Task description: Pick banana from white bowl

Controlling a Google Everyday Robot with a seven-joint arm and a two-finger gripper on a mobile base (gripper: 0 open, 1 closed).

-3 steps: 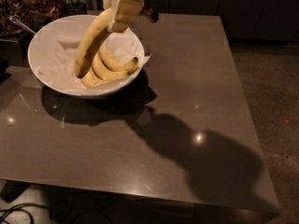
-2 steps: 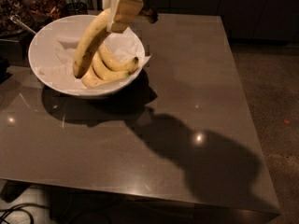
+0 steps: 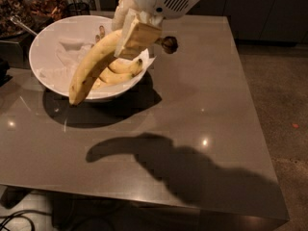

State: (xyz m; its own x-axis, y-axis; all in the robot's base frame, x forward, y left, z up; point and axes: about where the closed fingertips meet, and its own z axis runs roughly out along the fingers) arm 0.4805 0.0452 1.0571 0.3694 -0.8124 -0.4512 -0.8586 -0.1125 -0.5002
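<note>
The long yellow banana (image 3: 91, 69) with a dark brown stem end hangs tilted in the air, its lower tip over the front rim of the white bowl (image 3: 41, 44). My gripper (image 3: 137, 37) is shut on its upper part near the stem, above the bowl's right side. The bowl is wide and glossy, lined with crumpled white paper, and stands at the back left of the table. Shorter yellow bananas (image 3: 120, 71) still lie inside it.
The grey-brown table (image 3: 192, 119) stretches to the right and front, with my arm's shadow across it. A dark container with a spoon (image 3: 21, 20) stands at the back left. The floor lies beyond the right edge.
The banana has moved level with my gripper, and its lower tip has swung out over the bowl's front rim. The camera view has not moved.
</note>
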